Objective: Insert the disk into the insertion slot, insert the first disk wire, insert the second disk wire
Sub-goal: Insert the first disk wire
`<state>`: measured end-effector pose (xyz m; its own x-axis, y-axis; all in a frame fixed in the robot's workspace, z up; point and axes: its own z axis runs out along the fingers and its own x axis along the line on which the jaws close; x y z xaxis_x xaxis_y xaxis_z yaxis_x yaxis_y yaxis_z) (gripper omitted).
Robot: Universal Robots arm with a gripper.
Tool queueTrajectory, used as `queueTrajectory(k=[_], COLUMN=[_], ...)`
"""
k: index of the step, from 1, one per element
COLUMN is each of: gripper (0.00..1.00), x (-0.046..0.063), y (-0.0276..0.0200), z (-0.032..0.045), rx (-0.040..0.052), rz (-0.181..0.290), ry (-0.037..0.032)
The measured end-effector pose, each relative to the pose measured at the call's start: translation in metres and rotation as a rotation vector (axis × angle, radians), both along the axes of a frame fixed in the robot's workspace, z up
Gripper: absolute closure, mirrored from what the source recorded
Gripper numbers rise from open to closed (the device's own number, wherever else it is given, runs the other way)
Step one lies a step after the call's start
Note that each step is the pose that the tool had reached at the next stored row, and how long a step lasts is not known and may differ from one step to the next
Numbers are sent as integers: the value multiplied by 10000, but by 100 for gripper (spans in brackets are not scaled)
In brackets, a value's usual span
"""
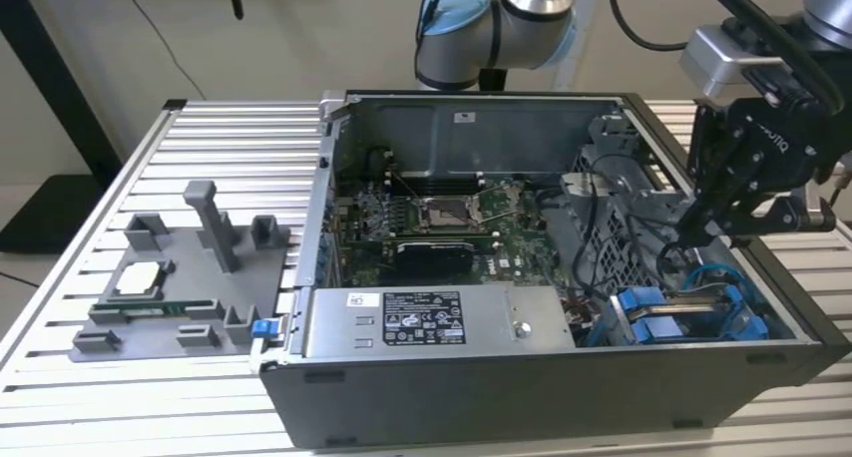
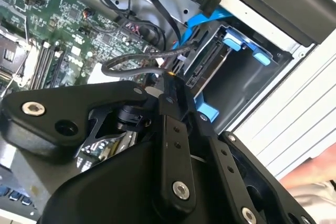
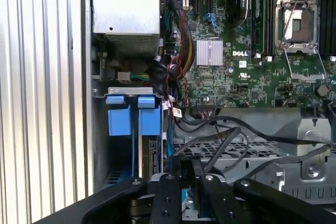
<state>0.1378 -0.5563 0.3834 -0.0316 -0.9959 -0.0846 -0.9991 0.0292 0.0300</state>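
The gripper (image 2: 169, 80) hangs low inside the open computer case (image 1: 533, 407). Its 2 fingers (image 2: 172, 114) are drawn together and, as far as I can judge, pinched on the plug end of a black wire (image 2: 136, 61) that loops away toward the motherboard (image 3: 236, 61). Just beyond the tips lies the disk (image 2: 210, 66), seated in the insertion slot (image 2: 249, 85) with its blue carrier tabs (image 3: 131, 114) at the mouth. Farther off sits the grey power-supply box (image 1: 426, 317). Step 1 looks done, with a wire in hand. A plug held slightly skewed could meet the disk's socket edge-on and jam or bend. The stiff loop could also twist it in the grip or snag neighbouring cables.
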Motion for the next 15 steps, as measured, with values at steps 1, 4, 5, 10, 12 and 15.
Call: queueTrajectory(k=[1, 4, 5, 10, 12, 15], gripper=[100, 100, 100, 100, 100, 100], x=[4, 9, 10, 16, 18, 22], y=[-11, -33, -36, -49, -54, -59], z=[-3, -11, -14, -23, -27, -32], rx=[0, 0, 2, 0, 1, 0], rz=[-1, -3, -3, -1, -2, -2], ry=[7, 13, 13, 14, 13, 14])
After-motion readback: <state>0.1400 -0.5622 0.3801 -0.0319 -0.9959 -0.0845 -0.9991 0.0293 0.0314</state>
